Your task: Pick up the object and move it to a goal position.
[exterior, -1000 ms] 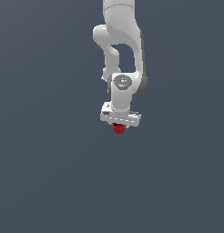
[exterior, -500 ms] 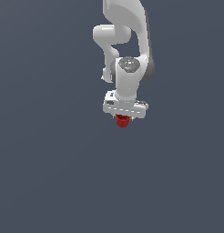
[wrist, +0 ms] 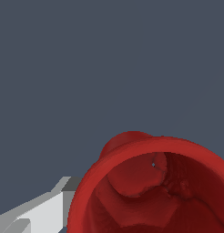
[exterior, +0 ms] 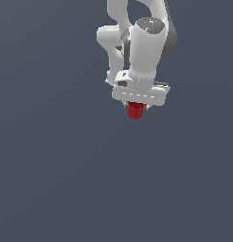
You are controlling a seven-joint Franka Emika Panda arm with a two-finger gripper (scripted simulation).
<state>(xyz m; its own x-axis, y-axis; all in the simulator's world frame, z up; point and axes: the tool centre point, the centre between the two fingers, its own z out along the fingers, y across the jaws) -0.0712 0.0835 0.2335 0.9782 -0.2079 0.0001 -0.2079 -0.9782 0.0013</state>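
A small glossy red cup [exterior: 135,111] hangs under the white arm's hand in the exterior view, held off the grey surface. My gripper [exterior: 136,109] is shut on the cup, and the hand's body hides most of the fingers. In the wrist view the cup [wrist: 150,191] fills the lower part of the picture, rim toward the camera, its hollow inside showing. One light grey finger [wrist: 41,211] presses against the cup's side there.
A plain dark grey surface [exterior: 52,179] fills the background in both views. No other object or edge shows.
The arm has carried the cup up and toward the exterior view's right over the last second. The grip on the cup is unchanged.
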